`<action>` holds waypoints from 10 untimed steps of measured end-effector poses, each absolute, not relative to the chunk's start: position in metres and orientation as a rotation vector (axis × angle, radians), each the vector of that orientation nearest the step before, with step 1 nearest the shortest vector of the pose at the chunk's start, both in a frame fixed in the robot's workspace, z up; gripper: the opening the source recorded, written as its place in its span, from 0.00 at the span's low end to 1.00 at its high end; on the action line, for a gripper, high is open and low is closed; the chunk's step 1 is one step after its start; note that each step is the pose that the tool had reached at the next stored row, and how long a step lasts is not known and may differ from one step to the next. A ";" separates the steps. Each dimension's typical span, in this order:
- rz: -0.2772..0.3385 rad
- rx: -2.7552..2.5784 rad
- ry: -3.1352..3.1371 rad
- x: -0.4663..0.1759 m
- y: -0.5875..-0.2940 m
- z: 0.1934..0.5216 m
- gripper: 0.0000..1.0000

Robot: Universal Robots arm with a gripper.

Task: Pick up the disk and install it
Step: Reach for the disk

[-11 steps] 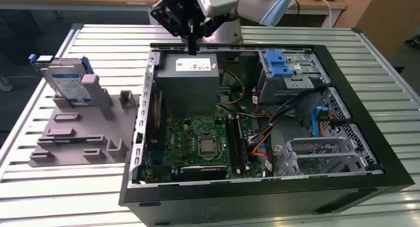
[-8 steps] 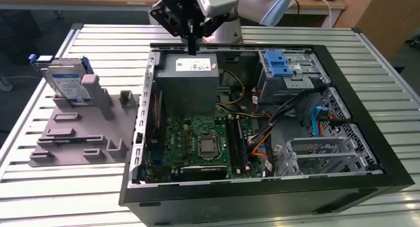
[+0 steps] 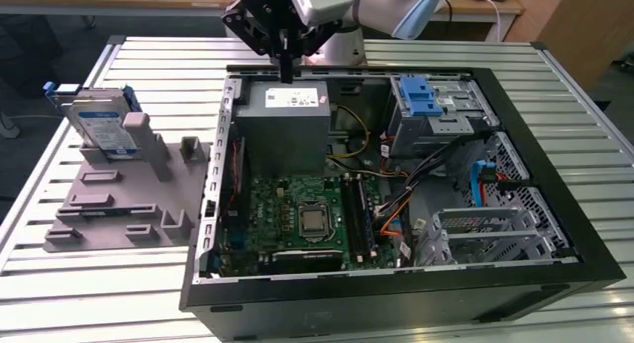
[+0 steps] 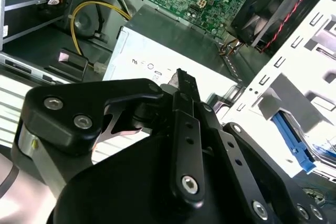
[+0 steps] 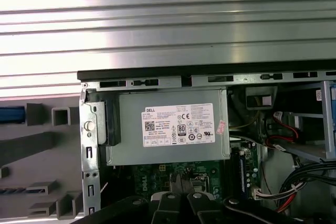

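The disk (image 3: 104,128), silver with a blue-and-white label and blue rails, stands upright in a grey holder (image 3: 119,202) on the table at the exterior view's left. My gripper (image 3: 285,70) hangs over the back edge of the open computer case (image 3: 554,142), well to the right of the disk in the exterior view. It sits just above the large grey box with a white sticker (image 3: 285,120). Its black fingers (image 4: 181,85) are pressed together with nothing between them. In the first wrist view the fingertips (image 5: 180,182) point down over the green board below that grey box (image 5: 168,127).
Inside the case lie a green motherboard (image 3: 297,217), cable bundles (image 3: 416,172) and a metal cage with a blue latch (image 3: 424,98) at the back right. An empty drive bay (image 3: 485,232) sits front right. The slatted metal table (image 3: 99,283) surrounds the case.
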State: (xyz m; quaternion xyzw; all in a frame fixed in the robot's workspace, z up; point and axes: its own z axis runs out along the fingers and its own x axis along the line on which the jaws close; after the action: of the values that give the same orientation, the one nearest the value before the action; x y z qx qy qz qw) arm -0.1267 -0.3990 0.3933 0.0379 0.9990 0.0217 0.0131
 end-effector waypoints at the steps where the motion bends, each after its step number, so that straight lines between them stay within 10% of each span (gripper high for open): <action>1: 0.068 0.118 3.112 -0.128 -0.399 0.393 0.11; 10: 0.067 0.118 3.113 -0.133 -0.391 0.393 0.11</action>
State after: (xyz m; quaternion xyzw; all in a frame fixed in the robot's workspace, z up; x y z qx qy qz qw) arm -0.1332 -0.3906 0.3933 0.0379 0.9990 0.0217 0.0130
